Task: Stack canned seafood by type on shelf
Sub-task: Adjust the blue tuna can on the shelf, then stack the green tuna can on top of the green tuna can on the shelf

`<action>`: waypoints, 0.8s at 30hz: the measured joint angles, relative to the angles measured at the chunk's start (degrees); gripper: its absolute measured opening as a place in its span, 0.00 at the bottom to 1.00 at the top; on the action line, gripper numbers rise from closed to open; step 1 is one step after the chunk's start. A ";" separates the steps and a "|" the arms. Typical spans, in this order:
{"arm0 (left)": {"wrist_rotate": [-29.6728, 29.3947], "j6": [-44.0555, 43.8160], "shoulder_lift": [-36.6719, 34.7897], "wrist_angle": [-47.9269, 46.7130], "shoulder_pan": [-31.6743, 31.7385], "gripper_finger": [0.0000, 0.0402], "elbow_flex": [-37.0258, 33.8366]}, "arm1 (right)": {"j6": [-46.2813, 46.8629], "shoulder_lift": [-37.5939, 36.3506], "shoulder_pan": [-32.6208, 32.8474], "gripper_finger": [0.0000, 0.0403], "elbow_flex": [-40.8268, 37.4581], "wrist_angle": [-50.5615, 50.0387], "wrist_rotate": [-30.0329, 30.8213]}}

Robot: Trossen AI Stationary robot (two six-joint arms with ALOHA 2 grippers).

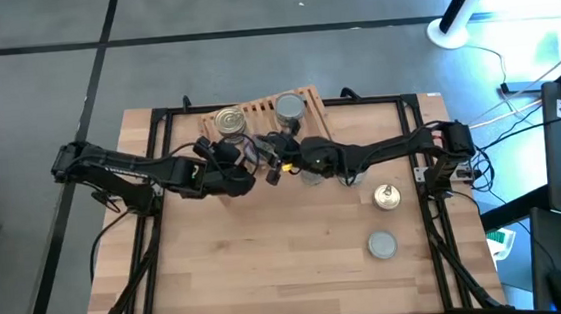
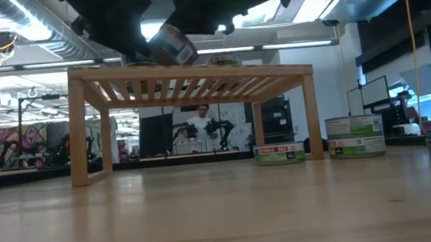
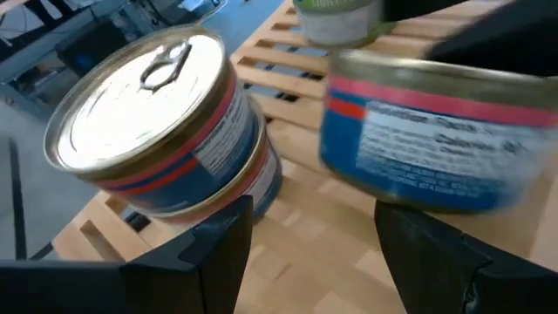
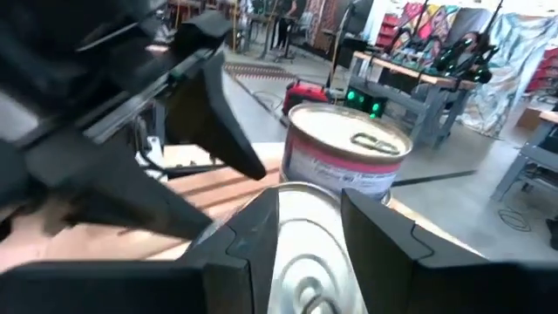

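Both arms are crowding the shelf (image 1: 257,114) right now. The right gripper (image 4: 305,222) is clamping a tin (image 4: 305,253) between its fingers, while the left gripper (image 3: 309,231) is hanging spread and empty by the tilted stacked tins (image 3: 166,131).

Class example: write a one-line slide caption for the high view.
Both dark grippers meet at the light wooden slatted shelf bearing round metal tins; several more tins wait on the table.

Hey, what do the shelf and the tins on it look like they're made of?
The shelf looks like light unfinished wood: pale slats with visible grain. The stacked tins look like metal: a shiny reflective lid with a pull ring, plus a printed blue and red wrap, paper or print unclear.
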 joint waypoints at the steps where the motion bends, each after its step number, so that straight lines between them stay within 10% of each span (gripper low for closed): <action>1: 0.15 -0.52 0.00 -0.82 0.01 0.59 0.00 | -0.02 -0.05 0.04 0.33 0.02 -0.77 -0.07; 24: 0.14 10.30 -0.07 -5.31 -4.95 0.59 4.66 | -5.23 -10.42 0.26 0.33 -0.15 -13.58 1.53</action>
